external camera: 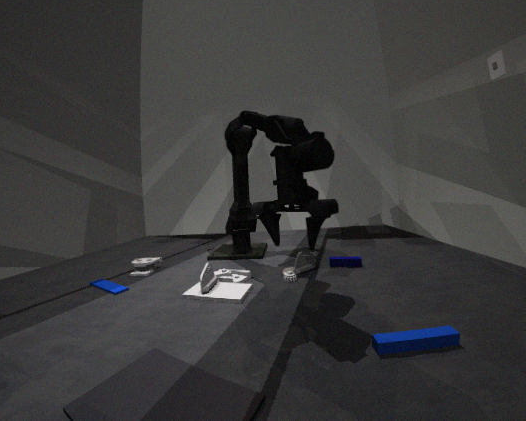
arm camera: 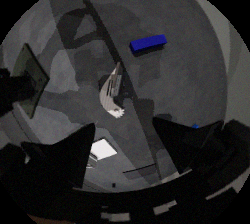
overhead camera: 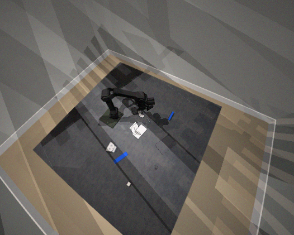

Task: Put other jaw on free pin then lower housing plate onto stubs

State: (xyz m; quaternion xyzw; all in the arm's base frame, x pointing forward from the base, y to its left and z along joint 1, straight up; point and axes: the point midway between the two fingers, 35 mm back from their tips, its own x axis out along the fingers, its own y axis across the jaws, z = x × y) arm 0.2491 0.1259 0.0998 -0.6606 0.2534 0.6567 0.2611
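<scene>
Item: my pincer (overhead camera: 142,113) (external camera: 295,246) (arm camera: 124,123), fingers wide apart, above the worktop (overhead camera: 102,179) (external camera: 147,331) (arm camera: 185,75). Item: one loose toothed jaw (overhead camera: 141,114) (external camera: 302,265) (arm camera: 113,95) (pale, gear end visible), off the white base (overhead camera: 137,135) (external camera: 227,292) (arm camera: 104,149).

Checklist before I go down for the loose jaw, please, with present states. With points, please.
1. Gripper (overhead camera: 141,113) (external camera: 294,246) (arm camera: 124,123) open: ok, fingers wide apart.
2. Nothing held: ok, the loose jaw (external camera: 307,265) (arm camera: 110,95) lies on the table below.
3. Loose jaw between the fingertips: not ok, in the wrist view it sits beyond them.
4. Blue bar (external camera: 345,261) (arm camera: 148,43) apart from the jaw: ok, a gap shows.
5. Other jaw (external camera: 208,278) seated on its pin: cannot tell, pin hidden.
6. Free pin visible: cannot tell, too small to pick out.
</scene>
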